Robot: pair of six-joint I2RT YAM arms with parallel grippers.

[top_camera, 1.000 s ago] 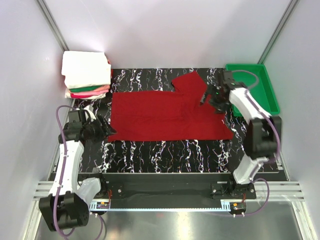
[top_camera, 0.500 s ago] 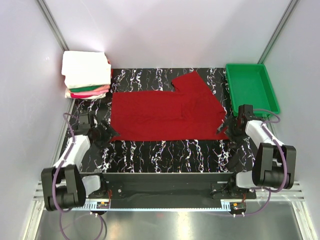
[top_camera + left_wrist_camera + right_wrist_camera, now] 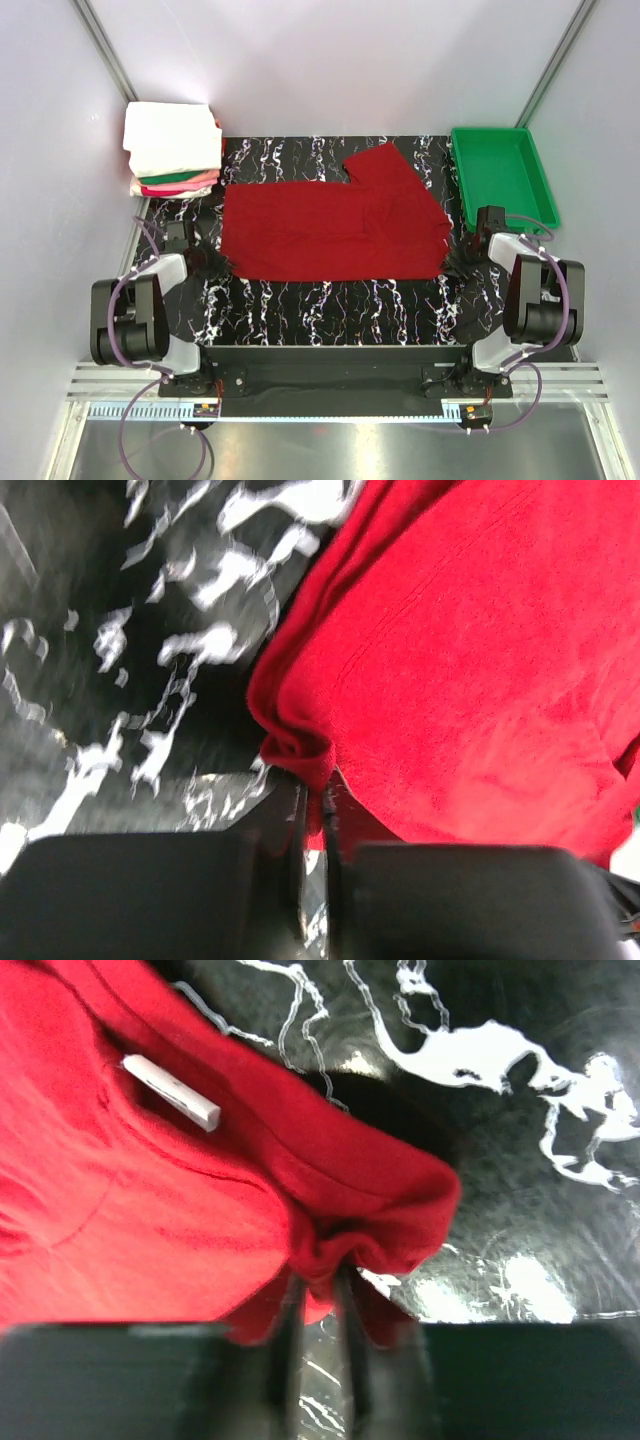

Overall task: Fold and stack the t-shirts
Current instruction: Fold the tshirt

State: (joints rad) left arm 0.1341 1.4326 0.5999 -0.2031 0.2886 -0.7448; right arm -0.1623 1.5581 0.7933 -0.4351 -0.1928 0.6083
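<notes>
A deep red t-shirt (image 3: 330, 225) lies spread on the black marbled table (image 3: 330, 295). My left gripper (image 3: 213, 264) is at its near-left corner, shut on a bunched fold of the red cloth (image 3: 300, 745). At the near-right corner my right gripper (image 3: 455, 265) is shut on a pinched fold of the same shirt (image 3: 345, 1245). A small white tag (image 3: 170, 1090) shows on the cloth in the right wrist view. A stack of folded t-shirts (image 3: 172, 150), white over green and pink, sits at the back left.
A green plastic tray (image 3: 505, 175) stands at the back right, beside the shirt's raised sleeve (image 3: 385, 165). Both arms lie low along the table's left and right edges. White walls close in the sides and back.
Both arms came down to the shirt's near corners. Each gripper was open and has closed on red cloth; the right one moved from near the sleeve to the near-right corner.
</notes>
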